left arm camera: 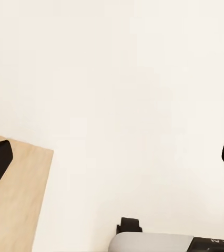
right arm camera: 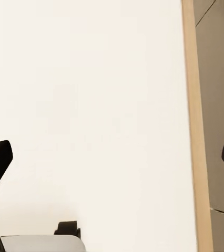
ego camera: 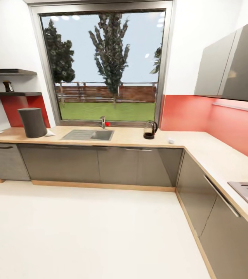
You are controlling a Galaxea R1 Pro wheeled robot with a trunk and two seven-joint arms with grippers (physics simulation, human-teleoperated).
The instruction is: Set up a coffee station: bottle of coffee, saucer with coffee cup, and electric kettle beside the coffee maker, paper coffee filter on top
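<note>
Head view: we stand back from the tabletop, well apart from everything on it. The coffee maker sits far off, ahead of our left hand's side. The kettle stands past the sink, toward our right hand's side, well apart from the maker. The bottle is on the wall shelf above the maker. A small white thing, perhaps the cup, lies near the kettle; we cannot tell. Something pale lies beside the maker, too small to name. We judge that only the maker's place is settled, with all else left to do.

The wrist views add what the head view lacks: the left hand and right hand, both released and holding nothing, fingertips spread wide over the floor, beside wooden trim.
</note>
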